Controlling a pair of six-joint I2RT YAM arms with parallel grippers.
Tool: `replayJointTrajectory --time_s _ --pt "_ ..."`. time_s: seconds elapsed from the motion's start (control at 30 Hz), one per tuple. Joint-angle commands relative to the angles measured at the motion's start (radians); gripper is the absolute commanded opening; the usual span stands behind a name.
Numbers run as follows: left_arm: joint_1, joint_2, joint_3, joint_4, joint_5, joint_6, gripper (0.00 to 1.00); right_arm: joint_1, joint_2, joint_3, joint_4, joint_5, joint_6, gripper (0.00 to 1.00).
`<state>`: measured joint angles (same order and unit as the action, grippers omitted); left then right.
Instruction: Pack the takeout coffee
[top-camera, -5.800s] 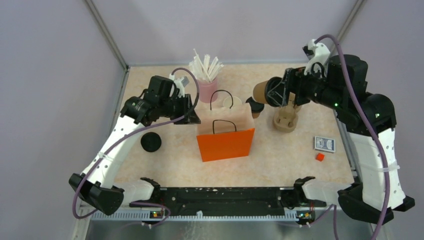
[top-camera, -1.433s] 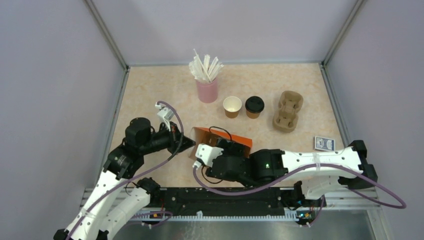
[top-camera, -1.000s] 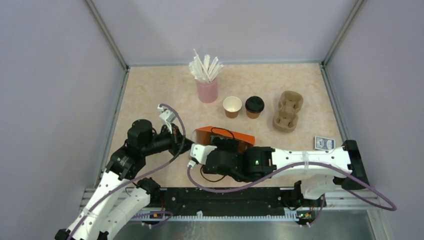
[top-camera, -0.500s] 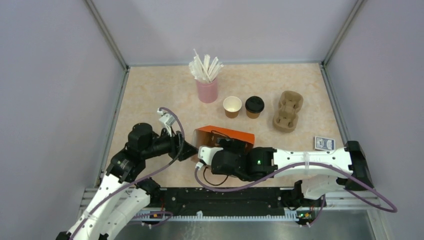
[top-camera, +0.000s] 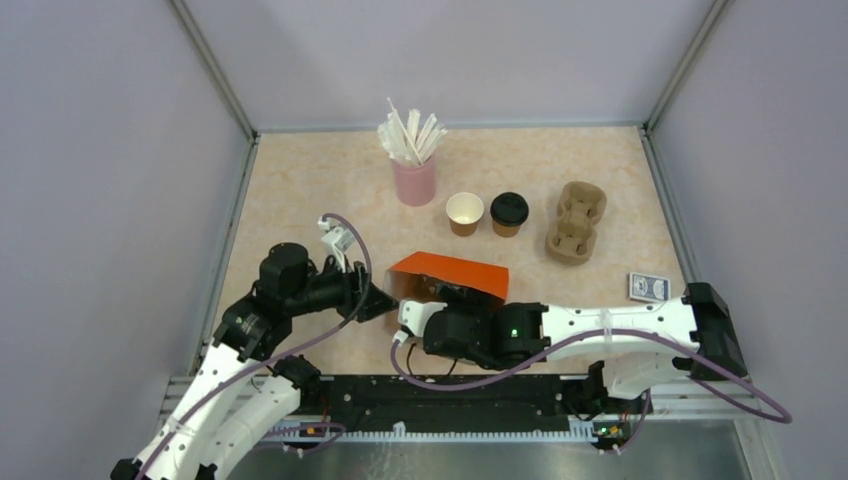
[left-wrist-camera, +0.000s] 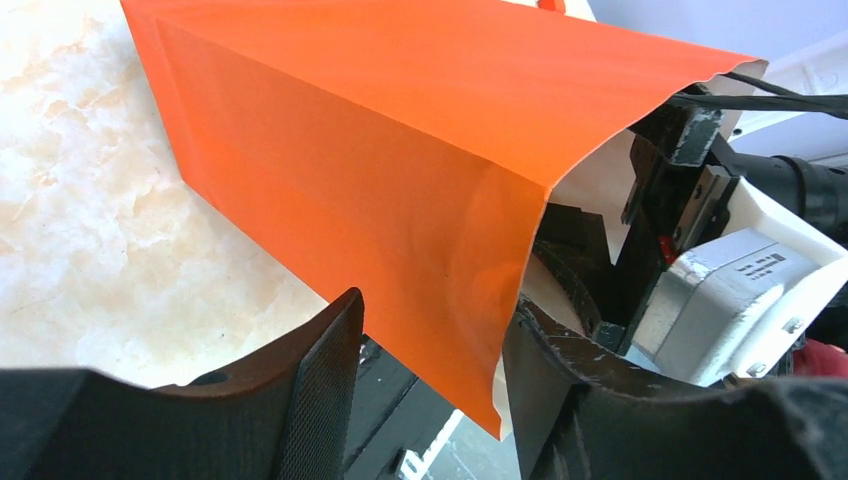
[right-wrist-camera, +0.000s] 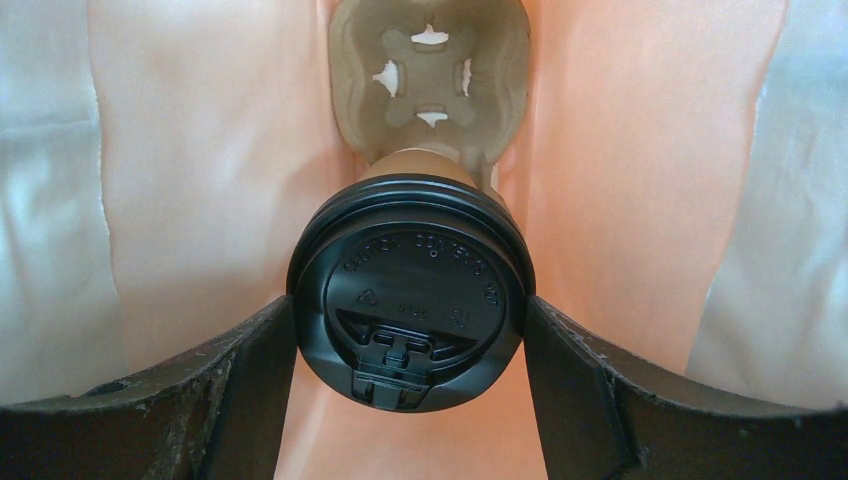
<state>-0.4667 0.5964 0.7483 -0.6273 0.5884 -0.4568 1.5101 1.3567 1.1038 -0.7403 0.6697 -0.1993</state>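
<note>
A small brown paper cup with a round black plastic lid (right-wrist-camera: 410, 285) lies between the jaws of the right gripper (right-wrist-camera: 410, 312). The jaws are spread wide around the lid and press its rim on both sides. Cup and jaws are inside the orange paper bag (top-camera: 452, 273), which is tipped toward the robot. Past the cup, at the bag's far end, is a tan moulded-pulp carrier (right-wrist-camera: 430, 70). The left gripper (left-wrist-camera: 432, 303) has its jaws apart, with the bag's mouth edge hanging in the gap (whether it touches a finger cannot be told). Well beyond both grippers, a second lidded cup (top-camera: 509, 213) stands just beside a lidless brown cup (top-camera: 464, 213).
</note>
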Motion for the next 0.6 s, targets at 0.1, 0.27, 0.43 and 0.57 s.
replayJointTrajectory --time_s 0.1,0.27,0.43,0.57 --pt "-0.003 0.025 0.026 0.03 0.021 0.014 0.48 0.011 -0.039 -0.017 0.033 0.013 0.051 0.66" --pt "-0.003 0.023 0.032 0.039 0.026 0.011 0.26 0.01 -0.045 -0.02 0.029 0.015 0.091 0.66" --pt "-0.003 -0.018 -0.002 0.093 0.054 -0.003 0.04 0.01 -0.049 -0.022 0.05 0.011 0.074 0.66" --pt "-0.003 -0.035 0.001 0.086 0.078 0.0 0.0 0.011 -0.018 0.033 0.037 0.024 0.024 0.66"
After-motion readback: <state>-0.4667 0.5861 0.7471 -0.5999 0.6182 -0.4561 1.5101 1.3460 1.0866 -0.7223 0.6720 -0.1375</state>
